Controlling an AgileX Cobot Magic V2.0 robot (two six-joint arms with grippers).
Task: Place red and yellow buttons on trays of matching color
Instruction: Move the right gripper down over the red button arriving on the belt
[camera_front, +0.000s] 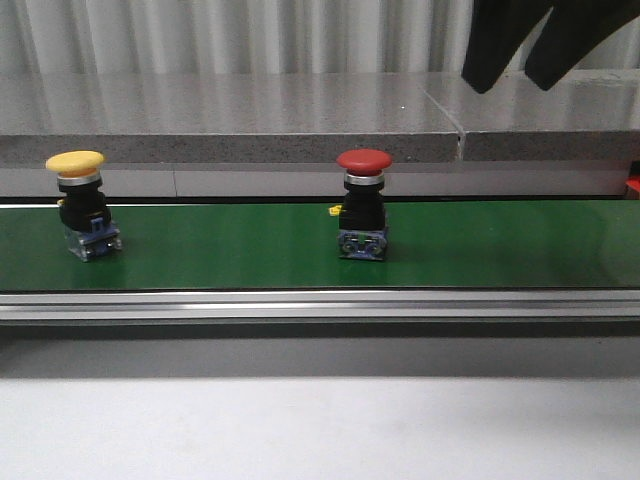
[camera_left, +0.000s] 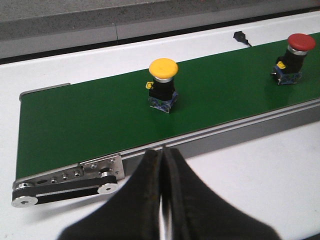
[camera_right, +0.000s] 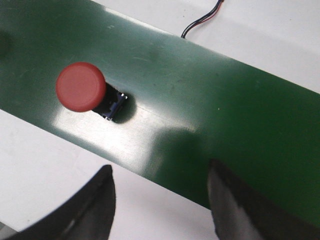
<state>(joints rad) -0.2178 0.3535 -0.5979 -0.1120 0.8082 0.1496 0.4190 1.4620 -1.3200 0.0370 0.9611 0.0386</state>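
While both buttons stand untouched on the belt, no tray in sight in any view.

Front view: red button (camera_front: 363, 203) upright near mid-belt on green conveyor belt (camera_front: 250, 250), mushroom cap up, contact block down; long axis vertical. Yellow button (camera_front: 80, 203) well apart, toward belt's left end, upright too, base turned slightly. Right gripper (camera_front: 515, 50) high at upper right, above and beyond the red button, fingers spread. Left gripper not visible here.

Left wrist view: left gripper (camera_left: 163, 165) off the belt's near edge, fingers pressed together. Yellow button (camera_left: 162, 85) upright across the belt from it; red button (camera_left: 294, 57) far along toward the other end. Needs opening before any approach to the yellow.

Right wrist view: looking steeply down on red cap (camera_right: 80, 86), dark body showing just beneath. Right gripper (camera_right: 160, 200) part open, red button off to one side of the gap, not between the fingers.

Judgement: step in hand likely reach for red. Best done by centring gap over the button, descending along vertical axis, closing on black body under the cap rather than on the rounded cap. Risk: tipping a top-heavy button by off-centre contact.
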